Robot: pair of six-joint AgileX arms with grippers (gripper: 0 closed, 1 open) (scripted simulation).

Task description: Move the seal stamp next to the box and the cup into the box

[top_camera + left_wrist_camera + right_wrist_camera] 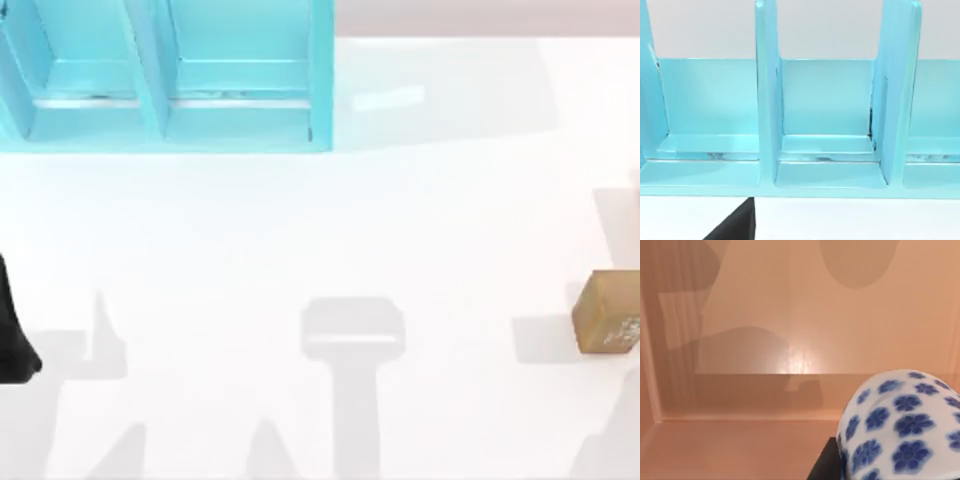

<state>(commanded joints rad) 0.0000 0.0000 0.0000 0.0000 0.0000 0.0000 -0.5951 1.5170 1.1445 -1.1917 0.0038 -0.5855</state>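
The cup [900, 425], white with blue flowers, sits very close in the right wrist view, over the peach-tan inside of the box [790, 315]. The box's walls and floor lie behind the cup. One dark finger [824, 464] of my right gripper presses against the cup's side, so the gripper holds it. The seal stamp [607, 312], a tan-brown block with pale characters, lies on the white table at the far right edge of the top view. My left arm [12, 330] is parked at the far left edge.
A turquoise rack [165, 75] with upright dividers stands at the back left, and the left wrist view faces its compartments [827, 115]. White tabletop [330, 230] stretches between the rack and the stamp, crossed by grey arm shadows.
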